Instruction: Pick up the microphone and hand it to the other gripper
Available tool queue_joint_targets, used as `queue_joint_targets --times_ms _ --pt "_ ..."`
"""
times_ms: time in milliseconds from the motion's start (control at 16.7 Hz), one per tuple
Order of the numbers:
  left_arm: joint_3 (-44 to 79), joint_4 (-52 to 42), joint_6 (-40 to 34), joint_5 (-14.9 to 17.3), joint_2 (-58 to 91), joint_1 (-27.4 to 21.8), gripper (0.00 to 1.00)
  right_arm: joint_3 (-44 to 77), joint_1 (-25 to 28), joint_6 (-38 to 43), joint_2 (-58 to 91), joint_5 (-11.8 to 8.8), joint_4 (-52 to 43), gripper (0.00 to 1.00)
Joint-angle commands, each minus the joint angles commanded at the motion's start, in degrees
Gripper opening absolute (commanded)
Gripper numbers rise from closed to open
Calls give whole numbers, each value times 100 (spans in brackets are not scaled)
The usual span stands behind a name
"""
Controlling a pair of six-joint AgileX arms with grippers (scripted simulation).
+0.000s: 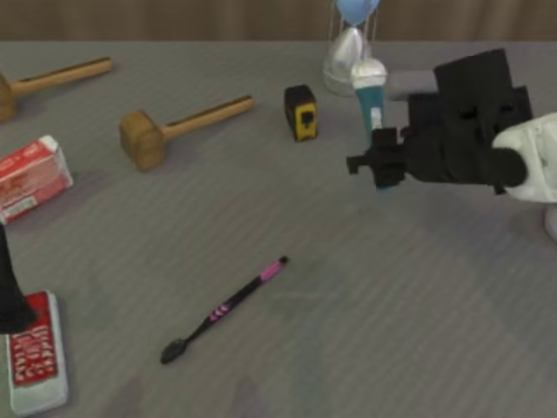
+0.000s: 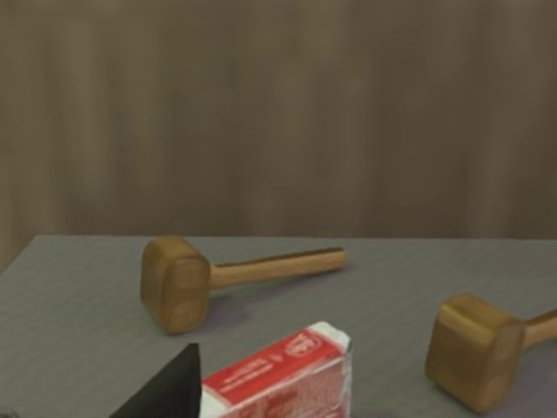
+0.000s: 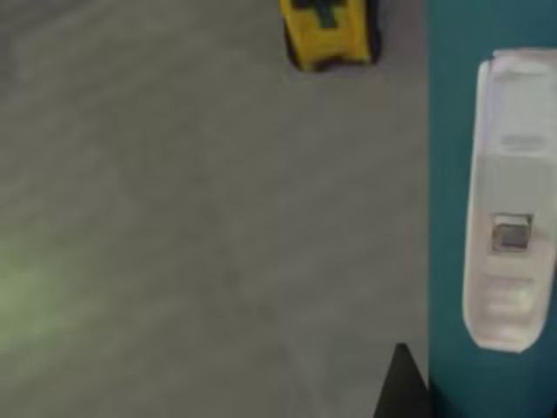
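Note:
The microphone (image 1: 369, 96) stands upright at the back right of the table, its white head (image 1: 368, 71) on top and its teal handle in my right gripper (image 1: 380, 161). That gripper sits at the handle's lower end and is shut on it. The right wrist view shows the teal handle (image 3: 452, 174) with its white switch strip (image 3: 513, 200) close up, and one black fingertip (image 3: 402, 387) against the handle's side; the other finger is out of frame. My left gripper (image 1: 7, 296) stays parked at the table's left edge, open, with one finger (image 2: 174, 387) showing.
A yellow and black tape measure (image 1: 300, 111) stands left of the microphone, and a blue and white hourglass-like object (image 1: 348, 43) stands behind it. Two wooden mallets (image 1: 144, 138) (image 1: 9, 91), a red box (image 1: 30, 174), a red pack (image 1: 35, 361) and a black and pink toothbrush (image 1: 226, 305) lie farther left.

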Motion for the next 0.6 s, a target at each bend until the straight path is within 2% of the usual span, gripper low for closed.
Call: queue_joint_targets --times_ms 360,600 --pt "0 0 0 0 0 0 100 -899 -13 -783 -786 -879 3076 0" --pt "0 0 0 0 0 0 100 -1269 -27 -1143 -1238 -1256 4182 0"
